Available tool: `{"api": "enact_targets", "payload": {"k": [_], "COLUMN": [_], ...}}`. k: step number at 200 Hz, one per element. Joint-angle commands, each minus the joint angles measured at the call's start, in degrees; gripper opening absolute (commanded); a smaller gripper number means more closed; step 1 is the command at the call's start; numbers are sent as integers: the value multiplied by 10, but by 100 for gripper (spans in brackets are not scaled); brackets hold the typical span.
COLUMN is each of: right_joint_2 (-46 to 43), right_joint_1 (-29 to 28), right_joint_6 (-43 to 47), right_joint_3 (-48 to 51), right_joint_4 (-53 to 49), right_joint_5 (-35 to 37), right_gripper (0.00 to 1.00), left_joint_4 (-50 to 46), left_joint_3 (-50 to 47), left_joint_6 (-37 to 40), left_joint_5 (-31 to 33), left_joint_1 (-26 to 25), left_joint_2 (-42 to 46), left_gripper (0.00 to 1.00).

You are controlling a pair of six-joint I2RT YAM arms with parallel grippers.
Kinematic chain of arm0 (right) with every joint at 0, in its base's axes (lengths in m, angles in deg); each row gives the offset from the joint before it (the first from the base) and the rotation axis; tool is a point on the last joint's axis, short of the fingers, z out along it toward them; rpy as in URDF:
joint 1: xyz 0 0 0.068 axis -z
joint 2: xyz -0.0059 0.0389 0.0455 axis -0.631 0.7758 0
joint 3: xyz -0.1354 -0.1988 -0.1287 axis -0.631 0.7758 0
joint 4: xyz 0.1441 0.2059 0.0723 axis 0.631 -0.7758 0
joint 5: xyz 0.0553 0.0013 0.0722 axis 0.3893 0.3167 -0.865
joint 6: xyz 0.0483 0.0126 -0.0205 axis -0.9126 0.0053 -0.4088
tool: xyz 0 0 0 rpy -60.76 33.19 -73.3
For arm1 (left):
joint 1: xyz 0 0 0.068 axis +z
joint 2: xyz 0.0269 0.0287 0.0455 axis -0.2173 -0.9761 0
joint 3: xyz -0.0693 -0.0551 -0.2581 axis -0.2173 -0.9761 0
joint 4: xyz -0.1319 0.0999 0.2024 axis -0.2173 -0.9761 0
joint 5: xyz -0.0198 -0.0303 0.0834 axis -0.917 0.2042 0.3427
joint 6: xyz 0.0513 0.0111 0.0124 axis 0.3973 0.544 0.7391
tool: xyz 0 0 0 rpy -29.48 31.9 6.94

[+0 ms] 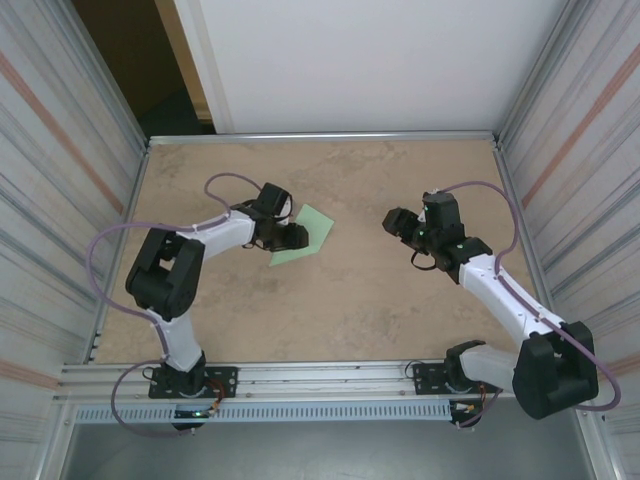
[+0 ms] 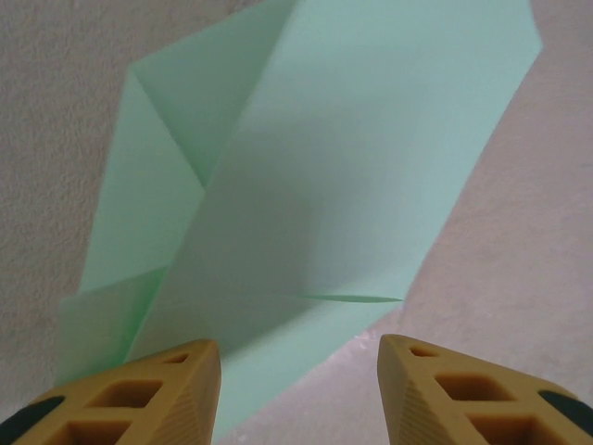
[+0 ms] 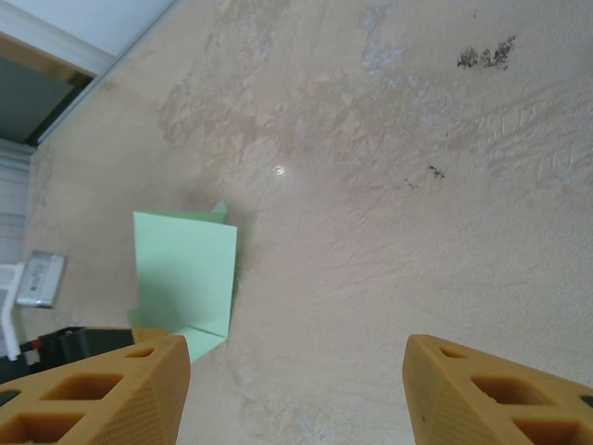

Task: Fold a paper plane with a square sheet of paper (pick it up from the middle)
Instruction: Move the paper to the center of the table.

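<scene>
Hovering low, the left gripper (image 2: pixel 298 357) shows its two tan fingers (image 2: pixel 176 389) spread apart, with nothing pinched between them. Right under and just ahead of those tips lies the pale mint-green sheet of paper (image 2: pixel 324 185), partly folded. Its near edge runs beneath the finger on the left of the wrist view and crosses the gap, while the other finger sits over the bare table (image 2: pixel 528 278) just beside the paper's edge. Further out from the jaws, a triangular flap is folded over on the left part of the sheet, its creases meeting near the middle. One thin edge lifts slightly just ahead of the gap. From above, the left gripper (image 1: pixel 290 232) sits at the sheet's (image 1: pixel 312 232) left edge, touching or nearly so; I cannot tell which.

Over to the right gripper (image 3: pixel 296 348): fingers wide apart, holding nothing, only the beige tabletop (image 3: pixel 417 185) below. The paper (image 3: pixel 185 269) is ahead and off to the left of it, well apart, partly folded and not flat with a small corner peeking out behind. Dark smudges (image 3: pixel 484 56) mark the table far ahead on the other side. In the top view the right gripper (image 1: pixel 392 222) points toward the sheet across a stretch of bare table (image 1: pixel 350 300).
</scene>
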Motion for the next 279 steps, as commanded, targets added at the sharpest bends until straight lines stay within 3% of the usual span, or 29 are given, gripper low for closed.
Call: {"api": "enact_targets", "payload": {"k": [1,33,123,166,229,279], "right_joint_2": [7,17,119,186,270,311], "right_joint_1": [-1,-4,-60,-111,-152,-162], "right_joint_6": [-12,-13,-29,-102,-184,-269], "right_joint_3": [5,5,-37,-46,-51,-34], "right_joint_4": [11,13,16,69,106,143], "right_joint_5": [-6,-11,-27,-57,-75,-94], "right_gripper": [62,62,61,58,51,44], "left_joint_4": [4,14,89,123,144,144], "left_joint_3": [11,4,-40,-84,-154,-165], "left_joint_6": [11,5,-62,-120,-201,-232], "left_joint_5": [8,-6,-139,-193,-190,-185], "left_joint_1": [6,18,80,71,8,2], "left_joint_2": [-10,-9,-40,-30,31,30], "left_gripper": [48,49,48,44,37,30]}}
